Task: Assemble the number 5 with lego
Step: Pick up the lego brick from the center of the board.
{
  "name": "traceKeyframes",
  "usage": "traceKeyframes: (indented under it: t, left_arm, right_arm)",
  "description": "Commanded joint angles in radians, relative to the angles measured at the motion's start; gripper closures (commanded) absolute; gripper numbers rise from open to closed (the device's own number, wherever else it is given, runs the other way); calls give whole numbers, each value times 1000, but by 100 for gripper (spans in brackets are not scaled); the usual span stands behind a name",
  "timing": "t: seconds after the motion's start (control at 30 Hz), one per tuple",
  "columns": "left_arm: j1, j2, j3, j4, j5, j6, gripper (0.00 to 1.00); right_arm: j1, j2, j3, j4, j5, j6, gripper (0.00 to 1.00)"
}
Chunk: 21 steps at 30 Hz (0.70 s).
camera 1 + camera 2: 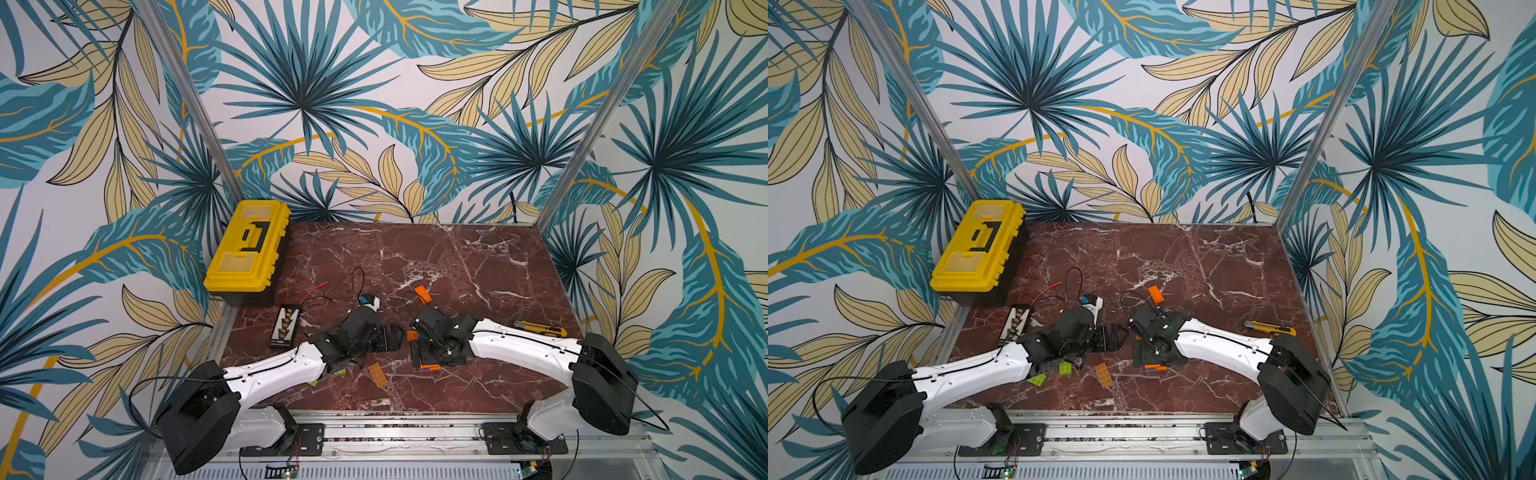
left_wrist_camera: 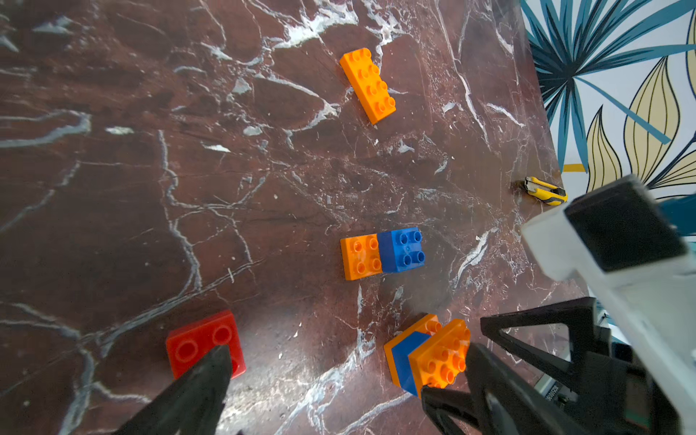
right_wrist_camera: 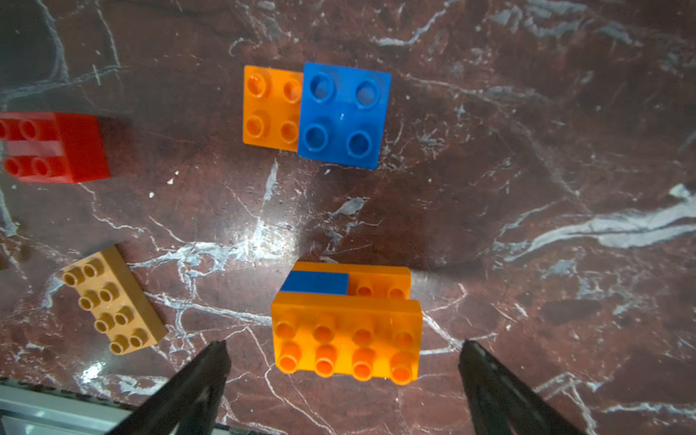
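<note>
In the right wrist view my right gripper (image 3: 344, 348) stands open, its fingers on either side of a lego stack (image 3: 346, 335): a long orange brick on a blue one on another orange. Beyond the stack lie a joined orange and blue pair (image 3: 316, 113), a red brick (image 3: 56, 147) and a tan brick (image 3: 113, 301). My left gripper (image 2: 346, 354) is open too, with one finger over the red brick (image 2: 199, 339) and the other beside the stack (image 2: 425, 354). A long orange brick (image 1: 421, 294) lies alone farther back. Two lime green bricks (image 1: 1065, 368) sit by the left arm.
A yellow toolbox (image 1: 247, 247) stands at the back left. A yellow utility knife (image 1: 540, 329) lies near the right edge. A black connector strip (image 1: 284, 326), red and black wires (image 1: 316, 291) and a small white and blue device (image 1: 370, 301) lie left of centre.
</note>
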Motion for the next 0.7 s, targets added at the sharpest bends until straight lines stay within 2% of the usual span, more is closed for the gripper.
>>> traceKeyframes:
  t: [0.0, 0.17, 0.33, 0.67]
  left_arm:
    - [0, -52, -20, -4, -47, 0, 0]
    - [0, -70, -31, -13, -53, -3, 0]
    - [-1, -70, -35, -4, -53, -6, 0]
    - [-1, -65, -33, -2, -52, -5, 0]
  right_arm:
    - [5, 47, -1, -6, 7, -13, 1]
    - [4, 92, -3, 8, -1, -14, 1]
    - [3, 124, -11, 31, -20, -17, 8]
    - [6, 175, -2, -1, 5, -15, 13]
